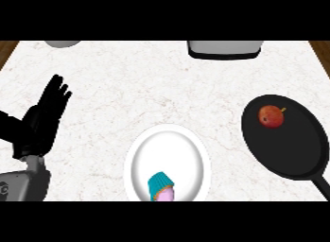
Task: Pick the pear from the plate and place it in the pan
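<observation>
Left hand (38,120) rests open at the counter's left, fingers straight, holding nothing; my right hand is out of view. Red, pear-like fruit (271,115) already lies in the pan (293,156), so I'd keep clear of the plate (169,142) and its cupcake (161,187).

Counter (125,71) is a pale marble-look slab. White plate (143,156) sits near the front, and everything else goes off that: black pan (293,151) to its right, a grey appliance (223,48) beyond it at the back edge, a grey object (63,43) back-left.
</observation>
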`<state>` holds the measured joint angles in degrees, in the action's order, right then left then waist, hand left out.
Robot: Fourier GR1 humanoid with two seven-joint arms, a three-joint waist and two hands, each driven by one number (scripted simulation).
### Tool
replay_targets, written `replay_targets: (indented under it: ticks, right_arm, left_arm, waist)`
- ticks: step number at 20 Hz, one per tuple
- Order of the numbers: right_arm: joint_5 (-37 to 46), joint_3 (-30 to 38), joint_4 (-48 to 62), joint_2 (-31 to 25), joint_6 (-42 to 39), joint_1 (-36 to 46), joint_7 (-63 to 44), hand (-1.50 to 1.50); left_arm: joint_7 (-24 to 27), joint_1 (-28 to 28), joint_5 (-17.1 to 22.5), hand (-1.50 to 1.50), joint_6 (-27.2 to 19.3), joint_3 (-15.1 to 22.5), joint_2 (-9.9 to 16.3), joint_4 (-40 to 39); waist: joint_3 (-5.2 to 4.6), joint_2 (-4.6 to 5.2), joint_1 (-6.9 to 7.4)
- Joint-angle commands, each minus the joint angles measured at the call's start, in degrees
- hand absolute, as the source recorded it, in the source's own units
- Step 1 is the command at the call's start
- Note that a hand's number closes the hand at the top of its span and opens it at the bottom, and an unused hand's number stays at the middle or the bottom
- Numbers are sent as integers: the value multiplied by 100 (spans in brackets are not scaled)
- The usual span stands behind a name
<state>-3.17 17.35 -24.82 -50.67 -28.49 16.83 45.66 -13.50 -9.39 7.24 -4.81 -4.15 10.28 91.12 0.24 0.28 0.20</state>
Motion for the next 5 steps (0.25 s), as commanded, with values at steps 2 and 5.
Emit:
replay_targets:
  ticks: [2, 5]
  right_arm:
    - [-72, 42, 237, -103, -949, -215, 1036, -150]
    - [-33, -12, 170, -199, -930, -527, 1334, -150]
  left_arm:
    - [-15, 72, 33, 0, 63, -16, 35, 154]
    - [39, 149, 86, 0, 98, -41, -11, 73]
  waist:
    - [4, -4, 52]
    - [1, -6, 7]
